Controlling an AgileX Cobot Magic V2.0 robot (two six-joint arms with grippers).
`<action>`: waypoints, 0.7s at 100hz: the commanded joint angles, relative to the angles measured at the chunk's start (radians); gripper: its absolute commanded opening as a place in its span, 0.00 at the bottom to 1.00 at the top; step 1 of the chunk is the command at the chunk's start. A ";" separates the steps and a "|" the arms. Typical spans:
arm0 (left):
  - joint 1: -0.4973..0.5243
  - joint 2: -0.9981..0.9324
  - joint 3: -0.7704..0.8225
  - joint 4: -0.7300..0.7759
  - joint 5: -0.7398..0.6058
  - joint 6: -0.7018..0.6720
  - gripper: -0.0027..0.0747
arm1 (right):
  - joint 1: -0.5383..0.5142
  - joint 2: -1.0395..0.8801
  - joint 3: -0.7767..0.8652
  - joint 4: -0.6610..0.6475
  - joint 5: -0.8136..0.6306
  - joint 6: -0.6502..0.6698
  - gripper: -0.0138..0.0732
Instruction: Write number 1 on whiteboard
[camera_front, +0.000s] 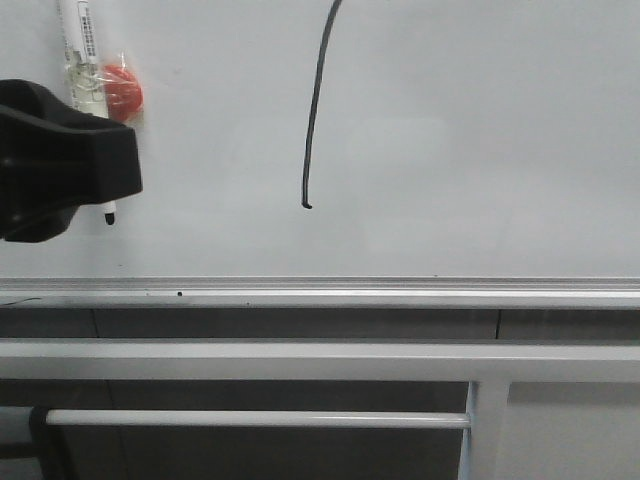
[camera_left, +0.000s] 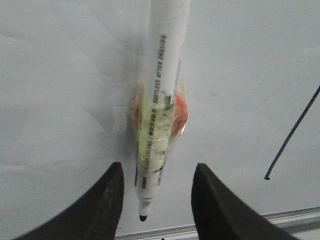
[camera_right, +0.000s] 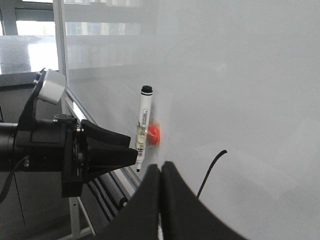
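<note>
Right now I see the number 1 (camera_front: 314, 105) drawn on the whiteboard (camera_front: 480, 150): a thin black stroke, slightly curved, running down from the top edge of the front view to a tiny hook near the board's middle, well above the silver rail (camera_front: 320, 292).

Over to the left of the stroke, a white marker (camera_left: 162, 95) sits against the board, tip down. It is strapped with clear tape to a red disc (camera_front: 124, 92) stuck on the surface. My left gripper (camera_left: 155, 207) is open, with a finger either side of the marker's lower end; neither finger (camera_left: 107, 205) touches the barrel in its wrist view. In the front view its black body covers the marker's lower part, leaving only the black tip (camera_front: 109, 217) showing beneath it.

My right gripper (camera_right: 161, 172) has its jaws pressed together with nothing between them. It hangs off the board, looking along it at the marker, the left gripper and the top of the stroke.
</note>
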 joint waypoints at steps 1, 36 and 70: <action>-0.032 -0.045 -0.020 -0.019 -0.238 0.044 0.42 | -0.004 -0.003 -0.028 -0.006 -0.060 -0.008 0.09; -0.184 -0.204 -0.020 -0.096 -0.236 0.352 0.01 | -0.004 -0.003 -0.028 -0.006 -0.052 -0.008 0.09; -0.262 -0.248 -0.020 -0.182 -0.234 0.533 0.01 | -0.004 -0.248 0.131 -0.001 -0.152 -0.008 0.09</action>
